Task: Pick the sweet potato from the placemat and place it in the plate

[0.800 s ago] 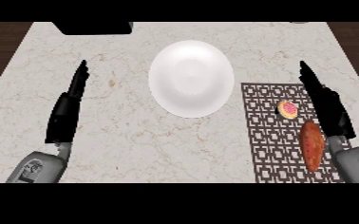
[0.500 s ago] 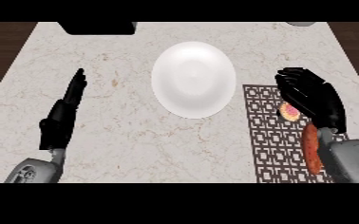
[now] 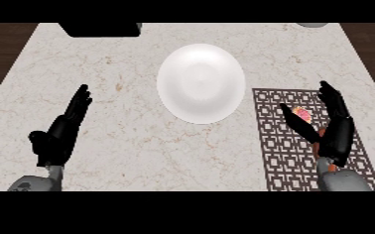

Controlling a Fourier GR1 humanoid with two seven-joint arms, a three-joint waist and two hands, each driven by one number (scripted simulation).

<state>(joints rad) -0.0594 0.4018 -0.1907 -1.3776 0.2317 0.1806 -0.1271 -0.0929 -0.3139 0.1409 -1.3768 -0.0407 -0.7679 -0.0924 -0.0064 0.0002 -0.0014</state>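
With straight fingers, the right hand (image 3: 333,124) hides the potato (image 3: 319,147) at 4 o'clock on the mat (image 3: 282,139), so a grab may miss and the plate (image 3: 201,83) stays bare; the left hand (image 3: 64,131) rests flat at 8 o'clock.

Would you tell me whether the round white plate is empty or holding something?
Empty: the round white plate shows only bare white surface.

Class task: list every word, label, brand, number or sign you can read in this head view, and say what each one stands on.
None: no readable text shows anywhere.
The round white plate is blank.
The dark brown placemat bears only a fretwork pattern, no letters.
The beige marbled counter carries veining only.
The black box at the far edge shows no label.
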